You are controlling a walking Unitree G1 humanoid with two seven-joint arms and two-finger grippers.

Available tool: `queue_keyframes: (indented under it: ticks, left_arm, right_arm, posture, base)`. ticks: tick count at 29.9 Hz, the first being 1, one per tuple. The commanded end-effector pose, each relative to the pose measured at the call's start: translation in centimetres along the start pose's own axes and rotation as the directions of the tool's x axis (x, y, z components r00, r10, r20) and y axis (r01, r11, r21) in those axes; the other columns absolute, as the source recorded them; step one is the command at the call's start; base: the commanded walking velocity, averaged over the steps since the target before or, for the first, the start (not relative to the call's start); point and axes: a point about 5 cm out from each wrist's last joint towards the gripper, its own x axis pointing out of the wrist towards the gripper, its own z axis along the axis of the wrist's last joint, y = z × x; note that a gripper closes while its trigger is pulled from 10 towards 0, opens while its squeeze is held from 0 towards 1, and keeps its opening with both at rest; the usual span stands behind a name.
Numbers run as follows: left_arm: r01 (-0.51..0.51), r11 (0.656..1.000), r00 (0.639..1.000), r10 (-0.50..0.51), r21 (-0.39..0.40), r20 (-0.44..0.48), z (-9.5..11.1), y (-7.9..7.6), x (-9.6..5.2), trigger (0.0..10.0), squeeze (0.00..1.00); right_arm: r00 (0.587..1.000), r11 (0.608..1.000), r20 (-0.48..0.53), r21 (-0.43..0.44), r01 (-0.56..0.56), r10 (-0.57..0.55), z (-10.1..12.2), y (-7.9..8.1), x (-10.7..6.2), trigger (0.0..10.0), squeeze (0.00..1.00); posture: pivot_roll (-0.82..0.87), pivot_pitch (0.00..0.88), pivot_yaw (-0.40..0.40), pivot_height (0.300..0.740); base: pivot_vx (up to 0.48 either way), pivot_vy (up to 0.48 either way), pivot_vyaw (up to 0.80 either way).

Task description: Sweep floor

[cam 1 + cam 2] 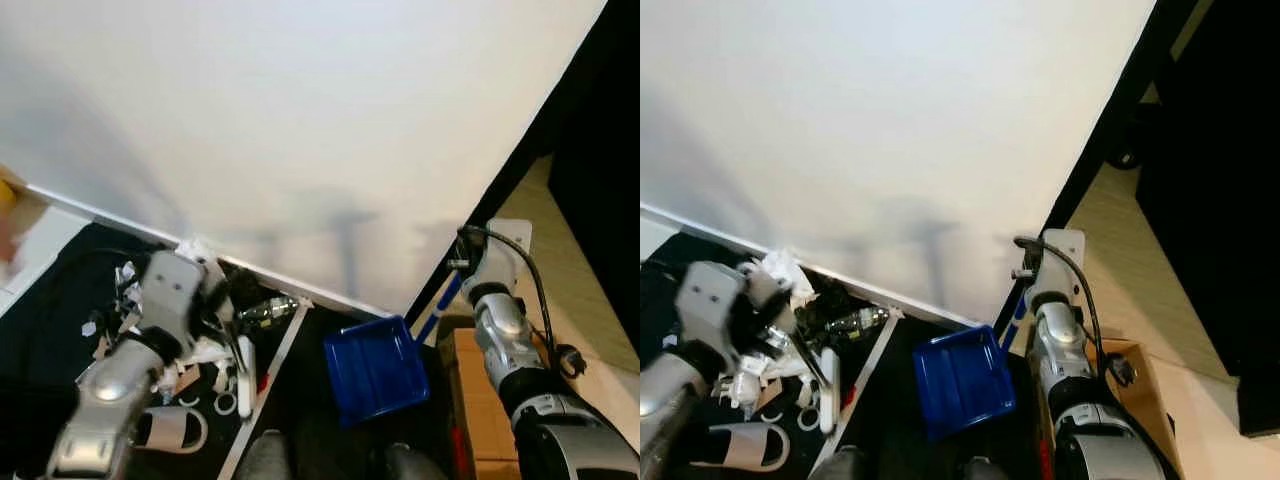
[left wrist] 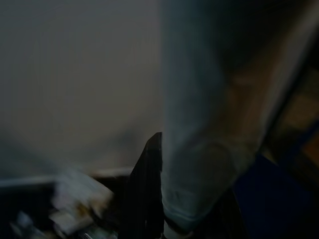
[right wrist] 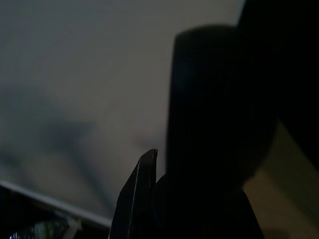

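We face a plain white wall (image 1: 300, 110) with a pale baseboard, above a dark floor (image 1: 40, 320). A glossy blue plastic dustpan (image 1: 375, 368) lies by the baseboard, its handle running up into our right gripper (image 1: 462, 268), apparently clasped. Paper scraps (image 1: 205, 350) crowd our left gripper (image 1: 215, 315); whether it grips we cannot tell.

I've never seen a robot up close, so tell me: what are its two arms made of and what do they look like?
Both arms are shiny silver metal built of rounded, jointed segments. The left arm ends in a boxy pale-grey wrist block with small screw holes. The right arm has ribbed dark bands between segments, a white wrist plate, and a black cable looping along it to a plug. Each tool has long black fingers.
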Motion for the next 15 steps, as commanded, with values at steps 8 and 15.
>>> queue_keyframes:
  ticks: [8,15]
  left_arm:
    - [-0.089,0.986,0.996,0.085,0.138,0.032,3.1,3.6,-1.7,10.0,0.00]
    - [-0.109,0.976,0.993,0.114,0.190,-0.016,1.8,5.3,-1.9,10.0,0.00]
  right_arm:
    - [1.000,1.000,0.007,0.008,0.003,-0.003,0.7,0.4,0.5,10.0,0.00]
    - [1.000,1.000,-0.028,0.005,-0.008,0.009,0.1,1.5,0.4,10.0,0.00]
  posture:
    - [0.30,0.152,-0.078,0.740]
    - [0.31,0.168,-0.094,0.740]
  base:
    - [0.000,0.000,0.00]
    - [0.000,0.000,0.00]
